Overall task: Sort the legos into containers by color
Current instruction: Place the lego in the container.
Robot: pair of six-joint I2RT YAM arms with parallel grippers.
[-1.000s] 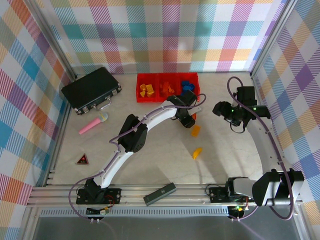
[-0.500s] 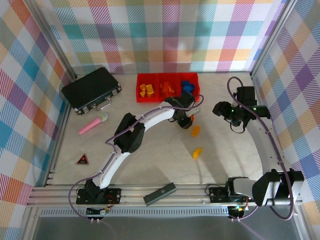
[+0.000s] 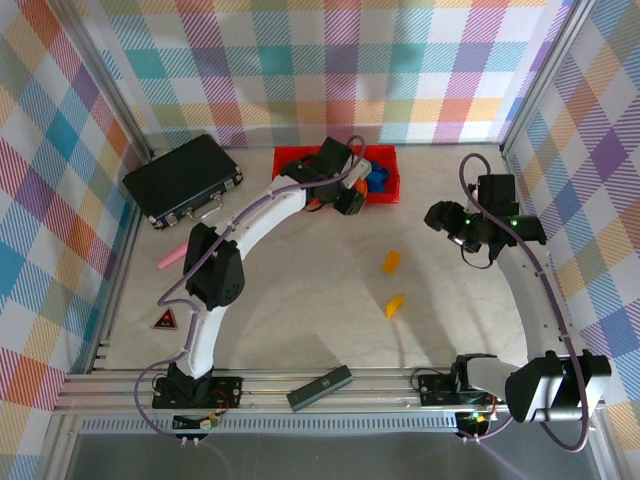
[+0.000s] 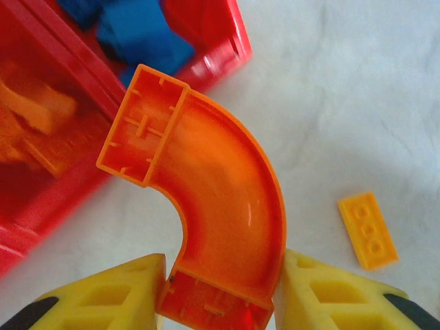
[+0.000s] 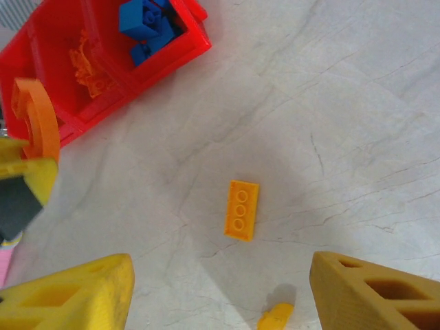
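My left gripper point(image 4: 223, 297) is shut on one end of an orange curved lego point(image 4: 220, 192), which hangs over the front wall of the red containers point(image 4: 223, 48). From above, that gripper point(image 3: 347, 198) is at the middle bin. Blue legos point(image 5: 148, 24) fill the right bin and orange legos point(image 5: 89, 62) lie in the middle one. A flat yellow-orange lego point(image 3: 391, 262) and a yellow wedge lego point(image 3: 395, 305) lie on the table. My right gripper point(image 5: 220, 295) stands open above the flat lego point(image 5: 241, 209), holding nothing.
A black latched case point(image 3: 183, 180) sits at the back left with a pink stick point(image 3: 170, 258) in front of it. A small triangular sign point(image 3: 165, 320) lies at the left. A black bar point(image 3: 320, 387) rests on the front rail.
The left arm has lifted from the table and swung back to the containers, carrying the orange curved lego. The right arm has stayed put.
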